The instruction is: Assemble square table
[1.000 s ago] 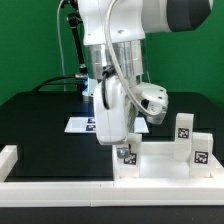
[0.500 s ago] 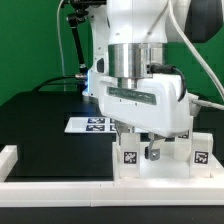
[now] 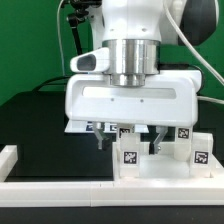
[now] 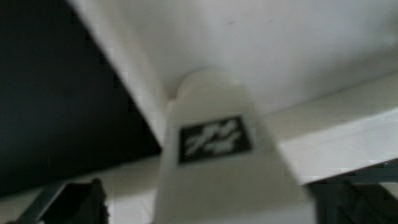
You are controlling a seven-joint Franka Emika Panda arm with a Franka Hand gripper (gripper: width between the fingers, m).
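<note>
Exterior view: white robot arm with wide white wrist housing fills the middle, hanging low over the black table [image 3: 30, 120]. The tool [image 3: 128, 139] has two dark fingers [image 3: 103, 139] spread wide apart, nothing gripped between them, so released. Between and just below the fingers a small white block leg with black-and-white tag [image 3: 129, 158] stands upright on the large white plastic square tray-like top [image 3: 160, 172], which sits at the exterior view's lower right, against the long low white border rail [image 3: 60, 186] running along the front edge. Two more white tagged block legs [image 3: 199, 152] stand upright near the top's far right side, close together, one partly behind the other. The marker board [image 3: 84, 125], flat white with tags, lies on the table behind the arm, mostly hidden by the housing. Green backdrop behind

Wrist view: blurry, very close. A white rounded leg [image 4: 217, 130] with a tag runs up the frame between two dark fingertips [image 4: 71, 203] at either lower corner; fingertips look clear of the leg, probably not touching. White surface behind it, black table at one side
</note>
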